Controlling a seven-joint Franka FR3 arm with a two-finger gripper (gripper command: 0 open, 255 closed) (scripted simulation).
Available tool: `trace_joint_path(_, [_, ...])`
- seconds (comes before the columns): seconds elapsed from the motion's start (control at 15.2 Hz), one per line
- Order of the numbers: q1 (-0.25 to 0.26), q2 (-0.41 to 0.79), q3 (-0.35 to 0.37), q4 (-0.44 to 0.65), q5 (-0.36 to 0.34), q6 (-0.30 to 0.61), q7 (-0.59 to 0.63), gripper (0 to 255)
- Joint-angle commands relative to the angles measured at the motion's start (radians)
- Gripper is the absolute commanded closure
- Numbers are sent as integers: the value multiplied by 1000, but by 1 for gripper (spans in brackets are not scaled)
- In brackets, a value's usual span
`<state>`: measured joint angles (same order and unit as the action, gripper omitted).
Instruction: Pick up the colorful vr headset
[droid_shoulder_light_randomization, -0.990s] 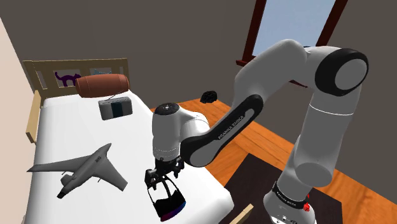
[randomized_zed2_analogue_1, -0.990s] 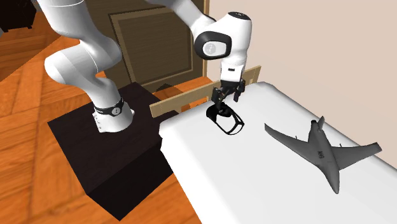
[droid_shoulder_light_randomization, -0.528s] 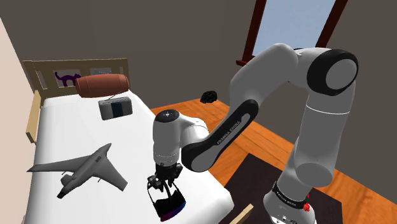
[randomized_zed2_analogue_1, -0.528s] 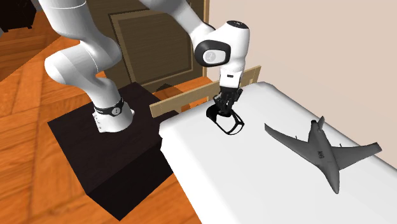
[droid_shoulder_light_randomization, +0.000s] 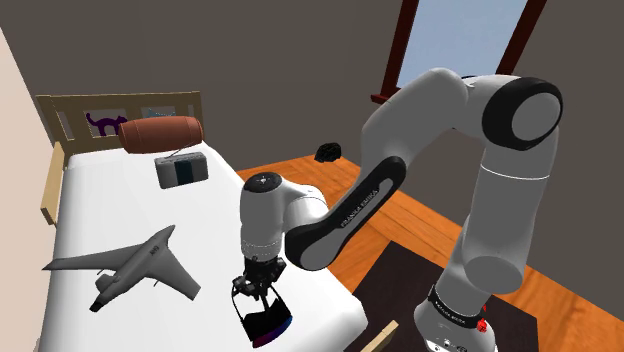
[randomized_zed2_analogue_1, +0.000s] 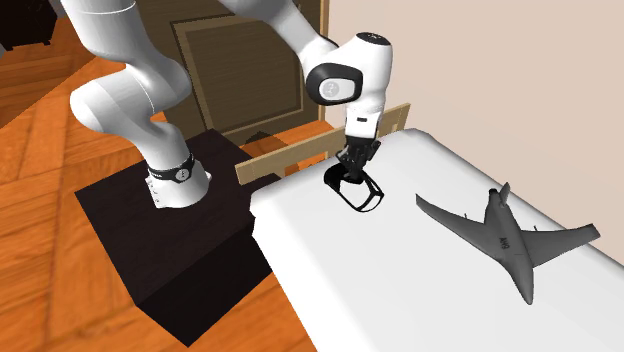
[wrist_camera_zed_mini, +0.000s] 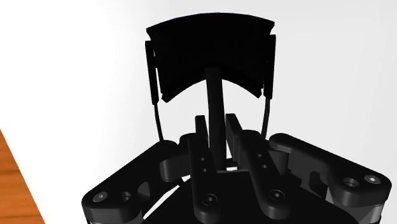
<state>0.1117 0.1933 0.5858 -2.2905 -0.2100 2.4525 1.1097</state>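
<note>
The hand (droid_shoulder_light_randomization: 258, 283) is right down on the headset (droid_shoulder_light_randomization: 265, 322) now. A second ago it hung higher with its fingers spread, and half a second ago it had dropped to this height. Since then the arm has barely shifted; what changes is the grip. In the wrist view the two fingers stand almost together and pinch the thin middle strap (wrist_camera_zed_mini: 215, 95) that runs back from the dark curved visor — so the hand looks closed on the strap, not on empty air.

The headset itself has not left the bed (droid_shoulder_light_randomization: 120, 210). It lies on the white cover near the corner closest to the stand, black with a blue-and-magenta tint on its front, well apart from the grey toy plane (droid_shoulder_light_randomization: 135, 265).

So the grasp seems made and the lift not yet begun. The strap is a narrow hold, and I judge the visor may swing or tip under the hand once it rises — a slow, straight pull up looks safest.
</note>
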Motion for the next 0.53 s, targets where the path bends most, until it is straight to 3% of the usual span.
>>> trace_joint_path(0.0, [-2,-10,4,4,11,-12,-7,255])
trace_joint_path(0.46, [-19,-90,25,24,88,-95,-63,255])
